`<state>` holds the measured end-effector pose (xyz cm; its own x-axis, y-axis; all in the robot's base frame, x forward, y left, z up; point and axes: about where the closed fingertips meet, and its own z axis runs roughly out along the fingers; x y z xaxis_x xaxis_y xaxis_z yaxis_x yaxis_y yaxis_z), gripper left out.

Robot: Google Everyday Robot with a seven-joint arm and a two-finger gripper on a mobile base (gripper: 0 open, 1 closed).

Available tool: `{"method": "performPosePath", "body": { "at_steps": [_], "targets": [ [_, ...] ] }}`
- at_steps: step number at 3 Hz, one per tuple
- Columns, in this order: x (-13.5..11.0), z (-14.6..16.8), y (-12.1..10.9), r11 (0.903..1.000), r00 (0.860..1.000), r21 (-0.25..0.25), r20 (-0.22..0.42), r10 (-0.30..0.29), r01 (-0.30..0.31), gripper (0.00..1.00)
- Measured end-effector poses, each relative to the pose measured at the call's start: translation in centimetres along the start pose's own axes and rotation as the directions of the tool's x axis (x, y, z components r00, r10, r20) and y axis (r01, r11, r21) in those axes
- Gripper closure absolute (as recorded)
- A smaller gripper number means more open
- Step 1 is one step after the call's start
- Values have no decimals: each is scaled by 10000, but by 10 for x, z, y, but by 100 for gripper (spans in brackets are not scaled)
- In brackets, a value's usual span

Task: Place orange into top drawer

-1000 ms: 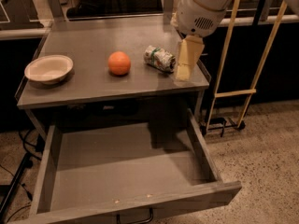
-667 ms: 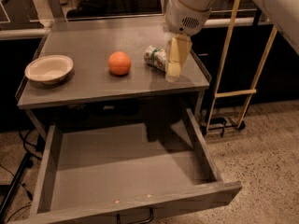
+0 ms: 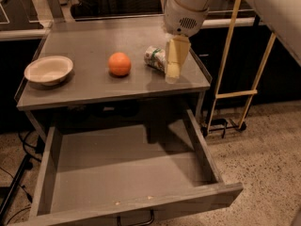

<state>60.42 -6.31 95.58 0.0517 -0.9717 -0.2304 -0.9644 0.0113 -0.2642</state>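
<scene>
Nearest: wide shallow grey metal top drawer, pulled out toward 6 o'clock, flat bottom bare, dark handle just showing under its front wall.

Above and behind: grey metal table top.

On it, mid-table: small round smooth orange, resting free, touched by nothing.
- At 9 o'clock of the orange, well apart: shallow cream bowl.
- At 3 o'clock, near but not touching: green-and-white cylindrical can, lying on its side.

Just past the can, again at 3 o'clock of the orange: cream two-finger gripper, pointing down from a white arm and hanging well above the table's right part. Seen edge-on; cannot tell how wide apart. Nothing visibly held.

Far right, off the table: pale yellow upright frame on the speckled floor.

Progress, as judged:
- Drawer open and ready.
- Not yet done: reach across to 9 o'clock, grasp, lift, carry toward 6 o'clock, lower, release.
- Early stage.
</scene>
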Motion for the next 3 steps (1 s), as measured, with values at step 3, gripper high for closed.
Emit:
{"method": "performPosePath", "body": {
  "at_steps": [3],
  "targets": [
    [-48, 23, -42, 9978, 9978, -43, -79, -664, 664, 0]
  ]
}}
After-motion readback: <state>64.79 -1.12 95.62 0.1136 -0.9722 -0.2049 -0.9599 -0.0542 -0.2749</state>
